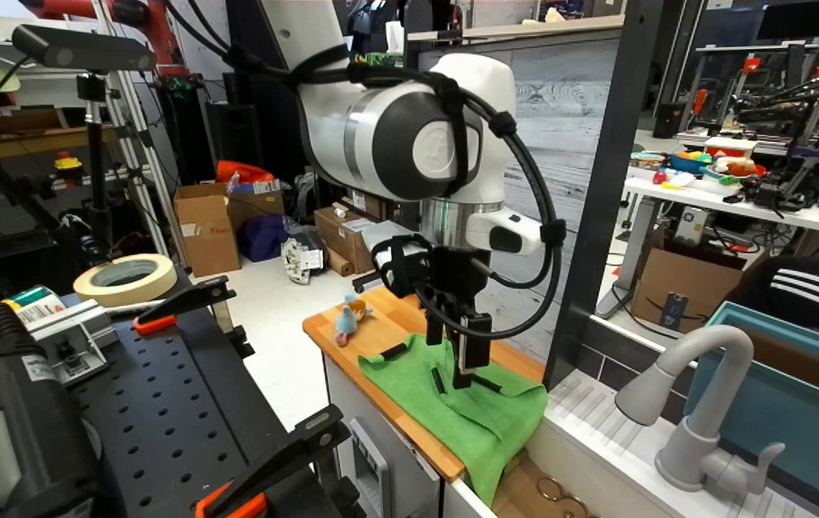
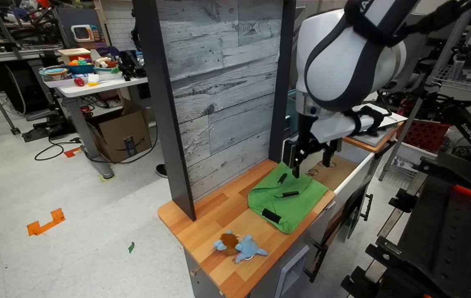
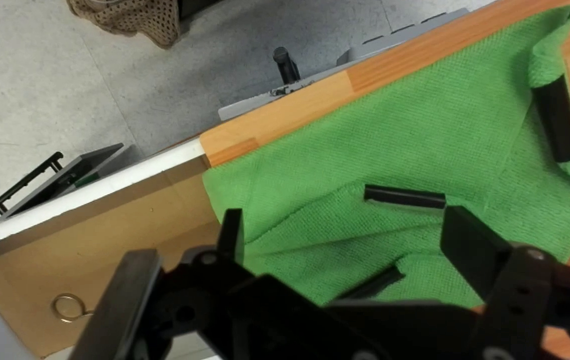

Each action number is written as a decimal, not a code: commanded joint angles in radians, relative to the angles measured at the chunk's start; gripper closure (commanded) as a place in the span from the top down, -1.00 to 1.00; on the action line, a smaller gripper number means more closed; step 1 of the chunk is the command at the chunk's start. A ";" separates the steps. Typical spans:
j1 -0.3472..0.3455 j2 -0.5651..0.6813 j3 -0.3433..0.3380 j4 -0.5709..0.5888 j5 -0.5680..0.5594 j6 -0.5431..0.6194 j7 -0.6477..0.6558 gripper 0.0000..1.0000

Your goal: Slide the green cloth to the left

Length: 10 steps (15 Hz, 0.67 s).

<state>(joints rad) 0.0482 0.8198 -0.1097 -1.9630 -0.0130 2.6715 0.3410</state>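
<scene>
Pincer (image 3: 344, 220), two fingers (image 3: 472, 247) wide apart, hangs over one green cloth (image 3: 400, 155) bearing three black strips (image 3: 405, 196).

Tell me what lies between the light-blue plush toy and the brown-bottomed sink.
An exterior view shows wooden tabletop nearest the toy, then the green cloth with black pieces on it, reaching the sink.

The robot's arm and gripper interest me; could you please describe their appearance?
The arm is white and rounded, with a dark grey joint cover, silvery bands and a pale round cap bearing a faint emblem. Black cables run along it under black straps. The gripper is black and angular, with blocky black fingers.
</scene>
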 commanded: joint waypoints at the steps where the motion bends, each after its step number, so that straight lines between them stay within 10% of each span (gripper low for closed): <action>1: 0.024 0.095 -0.016 0.094 0.001 0.022 -0.025 1.00; 10: 0.025 0.151 -0.009 0.146 0.018 -0.001 -0.037 1.00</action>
<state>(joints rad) 0.0643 0.9674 -0.1101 -1.8209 -0.0129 2.6726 0.3162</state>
